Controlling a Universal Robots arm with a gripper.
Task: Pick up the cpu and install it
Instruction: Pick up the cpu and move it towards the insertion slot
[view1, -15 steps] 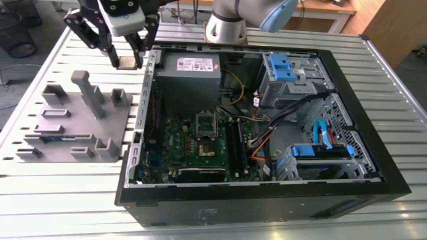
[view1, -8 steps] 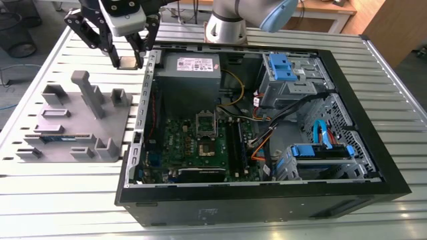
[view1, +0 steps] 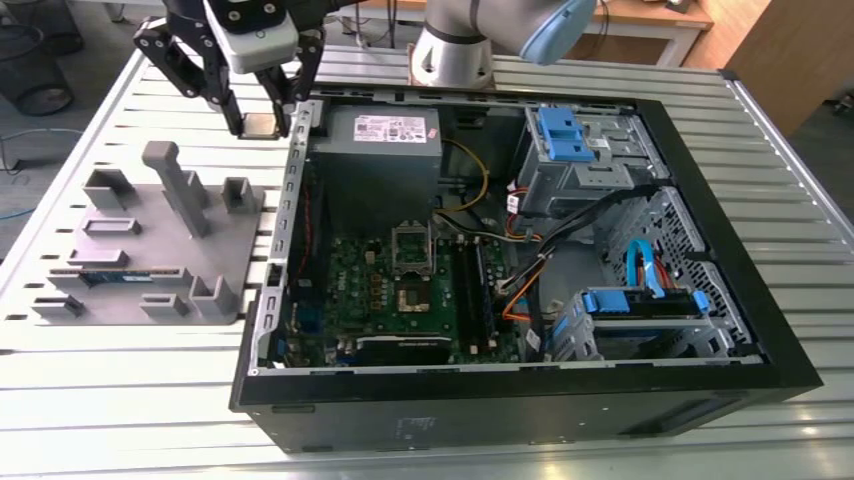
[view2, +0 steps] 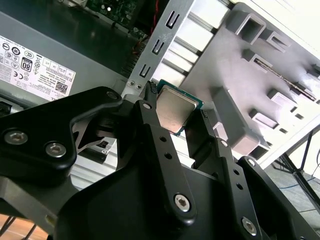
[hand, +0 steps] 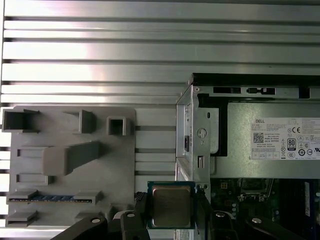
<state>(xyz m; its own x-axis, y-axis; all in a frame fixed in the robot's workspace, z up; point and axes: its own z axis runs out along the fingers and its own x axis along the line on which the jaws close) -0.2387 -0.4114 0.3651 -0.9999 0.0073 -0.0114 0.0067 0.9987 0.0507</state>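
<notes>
The cpu (view1: 260, 126) is a small square chip with a silver top and a green rim. It hangs in the air between the grey fixture tray (view1: 147, 250) and the back left corner of the open computer case (view1: 534, 400). My gripper (view1: 258, 118) is shut on it, one black finger on each of two opposite edges. Both wrist views show the cpu (view2: 176, 111) (hand: 171, 205) clamped between the fingers (view2: 149, 112) (hand: 141, 204). The motherboard's socket (view1: 411, 262) lies inside the case, to the exterior view's right of the gripper and nearer the front.
A grey power supply with a white label (view1: 387, 132) (hand: 272, 140) sits in the case's back corner beside the gripper. The case's metal wall (view1: 296, 160) stands just to the exterior view's right of the fingers. The fixture tray holds a blue memory stick (view1: 114, 275) (hand: 50, 198) and upright posts (view1: 174, 185).
</notes>
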